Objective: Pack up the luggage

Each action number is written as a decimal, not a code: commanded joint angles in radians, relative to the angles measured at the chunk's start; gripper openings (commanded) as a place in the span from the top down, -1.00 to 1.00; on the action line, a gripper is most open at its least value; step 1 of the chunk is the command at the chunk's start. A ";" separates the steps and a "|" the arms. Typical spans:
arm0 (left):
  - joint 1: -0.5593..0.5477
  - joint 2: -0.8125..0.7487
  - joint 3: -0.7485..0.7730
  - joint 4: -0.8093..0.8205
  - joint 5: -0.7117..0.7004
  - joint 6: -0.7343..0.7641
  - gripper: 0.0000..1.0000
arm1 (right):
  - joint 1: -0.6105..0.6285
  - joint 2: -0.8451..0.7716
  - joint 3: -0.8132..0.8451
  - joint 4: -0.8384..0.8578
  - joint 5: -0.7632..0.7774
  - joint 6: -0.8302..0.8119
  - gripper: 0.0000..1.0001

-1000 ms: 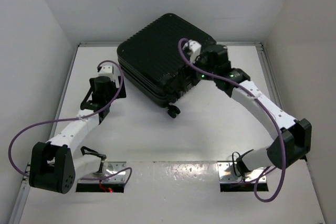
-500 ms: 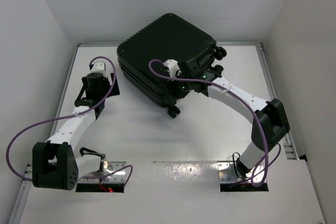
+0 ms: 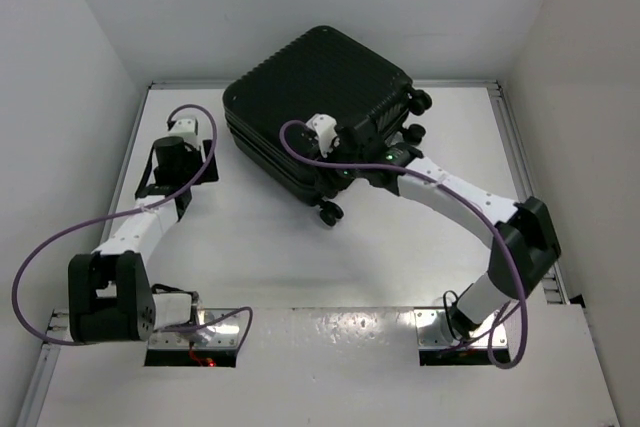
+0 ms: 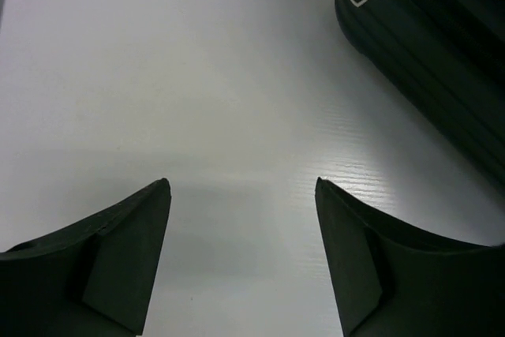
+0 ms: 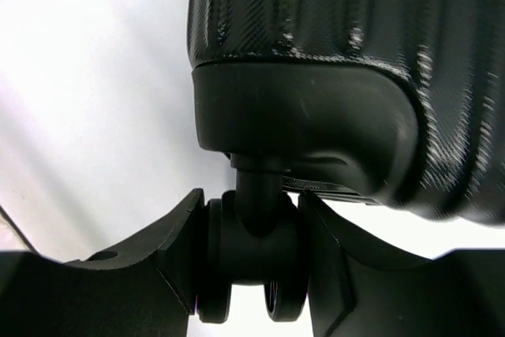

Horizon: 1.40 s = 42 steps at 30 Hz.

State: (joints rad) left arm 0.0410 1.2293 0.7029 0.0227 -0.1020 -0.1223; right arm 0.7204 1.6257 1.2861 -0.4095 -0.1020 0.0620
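The right hand (image 5: 251,252) has come down to the near corner of the large black ribbed hard-shell suitcase (image 3: 315,107) and clamped a small black caster wheel (image 5: 251,282). The left hand (image 4: 242,187), empty and spread wide, has drawn back over the white bench (image 4: 158,76). The suitcase lies shut at the bench's far middle, so the grip on the wheel probably means it is about to be dragged or turned.

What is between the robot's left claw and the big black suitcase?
Only bare white table. The left wrist view shows it running from the open left gripper to the suitcase, which stands ahead and to the right.
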 commanded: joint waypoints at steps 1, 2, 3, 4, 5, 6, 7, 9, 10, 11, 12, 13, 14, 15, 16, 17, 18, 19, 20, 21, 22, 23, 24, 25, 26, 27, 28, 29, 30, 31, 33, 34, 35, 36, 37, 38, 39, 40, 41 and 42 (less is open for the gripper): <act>0.046 0.042 0.001 0.156 0.217 0.125 -0.57 | -0.054 -0.133 -0.115 -0.037 -0.004 -0.043 1.00; 0.059 0.056 -0.008 0.181 0.299 0.137 -0.57 | -0.068 -0.170 -0.135 -0.051 -0.008 -0.045 1.00; 0.059 0.071 -0.008 0.200 0.335 0.148 -0.57 | -0.099 -0.212 -0.201 -0.054 -0.016 -0.051 1.00; 0.059 0.087 -0.008 0.212 0.358 0.148 -0.57 | -0.126 -0.233 -0.221 -0.055 -0.016 -0.054 1.00; 0.059 0.116 -0.008 0.229 0.404 0.130 -0.61 | -0.145 -0.286 -0.240 -0.058 -0.015 -0.048 1.00; 0.044 0.130 -0.008 0.229 0.413 0.119 -0.61 | -0.153 -0.303 -0.286 -0.054 -0.013 -0.088 1.00; 0.030 0.139 -0.008 0.258 0.413 0.110 -0.67 | -0.167 -0.314 -0.298 -0.057 -0.016 -0.088 1.00; -0.018 0.148 -0.017 0.298 0.413 0.081 -0.69 | -0.168 -0.343 -0.323 -0.052 -0.019 -0.079 1.00; -0.033 0.148 -0.017 0.298 0.413 0.066 -0.73 | -0.171 -0.349 -0.324 -0.054 -0.027 -0.074 1.00; -0.052 0.148 -0.017 0.298 0.388 0.040 -0.73 | -0.171 -0.352 -0.323 -0.054 -0.028 -0.071 1.00; -0.093 0.148 -0.017 0.298 0.369 0.027 -0.73 | -0.173 -0.351 -0.327 -0.049 -0.030 -0.038 1.00; -0.110 0.148 -0.017 0.269 0.355 0.012 -0.75 | -0.174 -0.352 -0.327 -0.046 -0.031 -0.028 1.00; -0.128 0.133 -0.028 0.258 0.337 -0.022 -0.75 | -0.170 -0.354 -0.330 -0.040 -0.033 -0.019 1.00; -0.160 0.115 -0.052 0.258 0.297 -0.037 -0.75 | -0.170 -0.357 -0.334 -0.028 -0.036 -0.018 1.00; -0.174 0.064 -0.068 0.235 0.276 -0.049 -0.78 | -0.170 -0.360 -0.332 -0.025 -0.036 -0.010 1.00; -0.191 0.035 -0.085 0.235 0.245 -0.065 -0.78 | -0.165 -0.357 -0.332 -0.022 -0.041 -0.008 1.00; -0.220 0.007 -0.118 0.226 0.196 -0.094 -0.80 | -0.161 -0.356 -0.332 -0.022 -0.042 -0.007 1.00; -0.239 -0.019 -0.132 0.226 0.164 -0.105 -0.83 | -0.157 -0.356 -0.323 -0.022 -0.047 -0.005 1.00; -0.257 -0.051 -0.143 0.226 0.132 -0.105 -0.83 | -0.151 -0.356 -0.321 -0.017 -0.050 -0.002 1.00; -0.291 -0.051 -0.143 0.226 0.055 -0.115 -0.83 | -0.145 -0.354 -0.318 -0.018 -0.053 -0.005 1.00; -0.302 -0.051 -0.143 0.236 0.020 -0.116 -0.83 | -0.145 -0.360 -0.318 -0.017 -0.053 -0.008 1.00; -0.311 -0.033 -0.131 0.237 -0.023 -0.116 -0.83 | -0.142 -0.360 -0.321 -0.021 -0.054 -0.014 1.00; -0.323 0.020 -0.090 0.237 -0.100 -0.105 -0.83 | -0.141 -0.366 -0.327 -0.022 -0.053 -0.021 1.00; -0.323 0.050 -0.067 0.224 -0.132 -0.105 -0.83 | -0.142 -0.372 -0.329 -0.028 -0.053 -0.022 1.00; -0.323 0.077 -0.047 0.224 -0.157 -0.105 -0.81 | -0.142 -0.377 -0.332 -0.035 -0.056 -0.027 1.00; -0.323 0.100 -0.033 0.239 -0.166 -0.094 -0.81 | -0.142 -0.388 -0.338 -0.038 -0.061 -0.036 1.00; -0.314 0.134 -0.019 0.284 -0.166 -0.094 -0.81 | -0.142 -0.397 -0.350 -0.046 -0.062 -0.039 1.00; -0.314 0.150 -0.010 0.298 -0.166 -0.079 -0.81 | -0.142 -0.398 -0.356 -0.048 -0.062 -0.039 1.00; -0.314 0.166 0.001 0.298 -0.177 -0.079 -0.81 | -0.142 -0.409 -0.358 -0.055 -0.061 -0.039 1.00; -0.314 0.188 0.041 0.298 -0.208 -0.065 -0.78 | -0.142 -0.414 -0.361 -0.058 -0.061 -0.039 1.00; -0.314 0.265 0.095 0.252 -0.241 -0.074 -0.74 | -0.142 -0.429 -0.369 -0.068 -0.050 -0.037 1.00; -0.285 0.286 0.139 0.232 -0.252 -0.091 -0.74 | -0.145 -0.437 -0.379 -0.068 -0.050 -0.033 1.00; -0.264 0.301 0.151 0.232 -0.252 -0.100 -0.71 | -0.145 -0.447 -0.384 -0.069 -0.044 -0.042 1.00; -0.238 0.302 0.152 0.232 -0.217 -0.114 -0.71 | -0.148 -0.455 -0.396 -0.071 -0.036 -0.042 1.00; -0.195 0.302 0.161 0.247 -0.165 -0.114 -0.71 | -0.148 -0.467 -0.401 -0.071 -0.033 -0.042 1.00; -0.175 0.302 0.161 0.256 -0.131 -0.114 -0.69 | -0.151 -0.481 -0.409 -0.078 -0.025 -0.042 1.00; -0.156 0.283 0.170 0.256 -0.098 -0.114 -0.66 | -0.151 -0.484 -0.413 -0.080 -0.019 -0.042 1.00; -0.141 0.271 0.170 0.266 -0.062 -0.094 -0.63 | -0.151 -0.493 -0.421 -0.080 -0.018 -0.042 1.00; -0.107 0.254 0.146 0.278 0.015 -0.085 -0.59 | -0.157 -0.501 -0.432 -0.081 -0.013 -0.042 1.00; -0.089 0.236 0.129 0.316 0.063 -0.076 -0.48 | -0.154 -0.503 -0.435 -0.081 -0.008 -0.041 1.00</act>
State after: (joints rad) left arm -0.0982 1.5280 0.8330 0.2424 -0.1921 -0.2142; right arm 0.5644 1.1603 0.8738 -0.3897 -0.1276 -0.0204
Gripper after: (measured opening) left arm 0.770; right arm 0.469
